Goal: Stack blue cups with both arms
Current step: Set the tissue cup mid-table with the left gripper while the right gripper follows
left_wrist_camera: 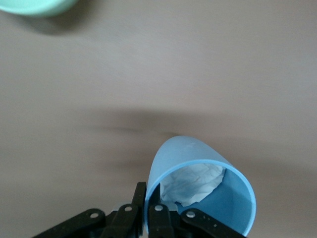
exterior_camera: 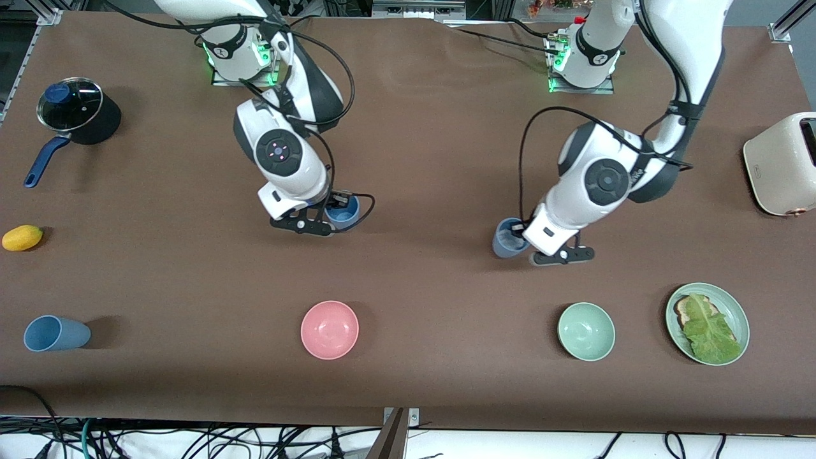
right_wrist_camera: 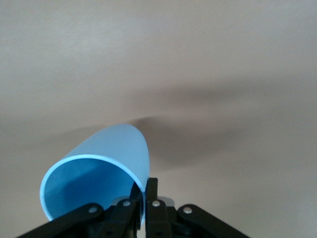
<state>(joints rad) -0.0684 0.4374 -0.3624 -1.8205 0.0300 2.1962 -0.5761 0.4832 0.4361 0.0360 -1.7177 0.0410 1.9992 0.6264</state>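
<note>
My right gripper (exterior_camera: 330,211) is shut on the rim of a mid-blue cup (exterior_camera: 346,214), one finger inside and one outside, over the middle of the table. The right wrist view shows this grip (right_wrist_camera: 146,187) on the tilted, empty cup (right_wrist_camera: 106,153). My left gripper (exterior_camera: 521,234) is shut on the rim of a greyer blue cup (exterior_camera: 505,242) nearer the left arm's end. In the left wrist view it (left_wrist_camera: 150,192) pinches the cup's (left_wrist_camera: 198,161) wall, and a crumpled white wad lies inside. A third blue cup (exterior_camera: 54,333) stands upright near the front edge at the right arm's end.
A pink bowl (exterior_camera: 329,329) and a green bowl (exterior_camera: 586,331) stand nearer the front camera. The green bowl also shows in the left wrist view (left_wrist_camera: 34,6). A green plate (exterior_camera: 727,296) holds bread and lettuce. A toaster (exterior_camera: 784,162), a dark pot (exterior_camera: 80,118) and a yellow fruit (exterior_camera: 22,238) sit at the table's ends.
</note>
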